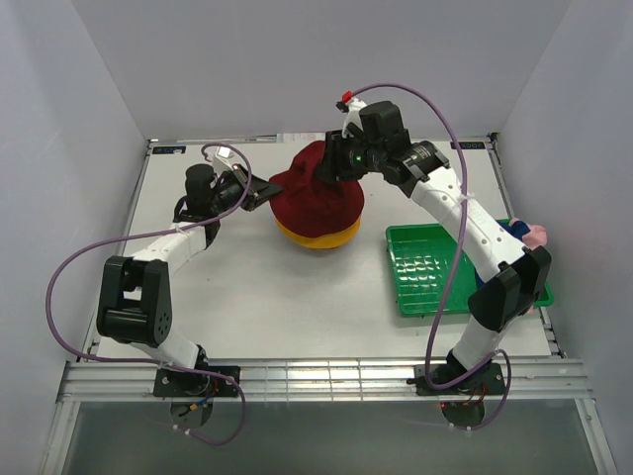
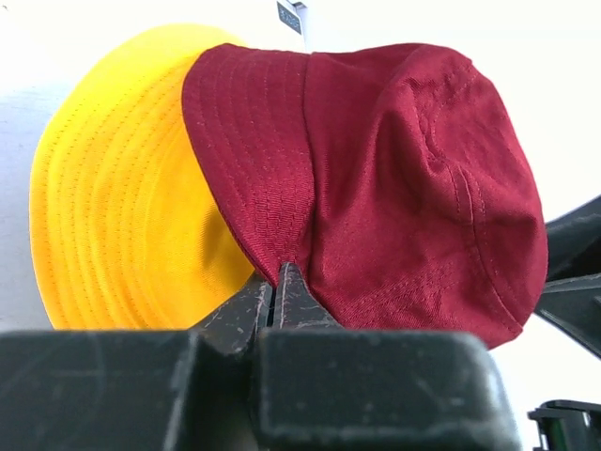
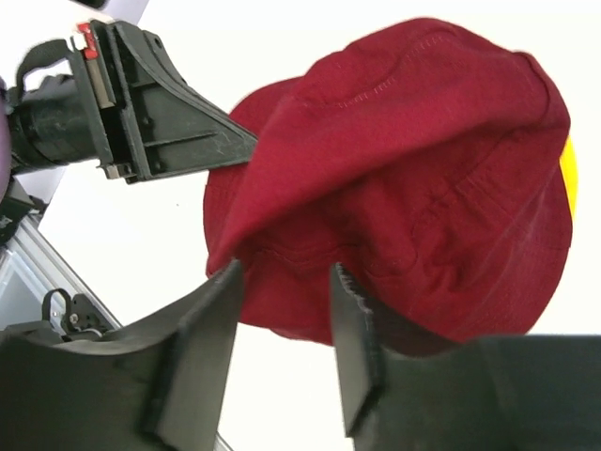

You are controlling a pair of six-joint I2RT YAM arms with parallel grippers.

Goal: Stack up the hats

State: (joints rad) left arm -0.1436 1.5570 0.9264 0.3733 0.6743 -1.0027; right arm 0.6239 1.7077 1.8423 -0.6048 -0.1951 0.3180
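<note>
We see the dark red hat [image 1: 316,196] to the left of the green tray [image 1: 420,265], a little farther back on the white table [image 1: 257,297] than the tray. It sits crown up on top of the yellow hat [image 1: 316,237], whose brim shows as a band under its near edge. The red crown is rumpled and pulled up on the side away from the tray.

The left gripper [image 1: 267,188] is on that far side of the stack. In its wrist view the two fingers are pressed together with a fold of the red brim pinched between their tips, so it grips the dark red hat and nothing else.

The right gripper [image 1: 334,158] reaches from the tray side over the back of the stack. Its jaws stand apart with a clear gap between them. The edge of the red brim lies just at the fingertips [image 3: 225,282], but nothing is clamped.

At the tray's right edge, a blue hat [image 1: 511,230] and a pink hat [image 1: 537,235] peek out. Both are largely hidden by the right arm, so we cannot tell how they lie.
</note>
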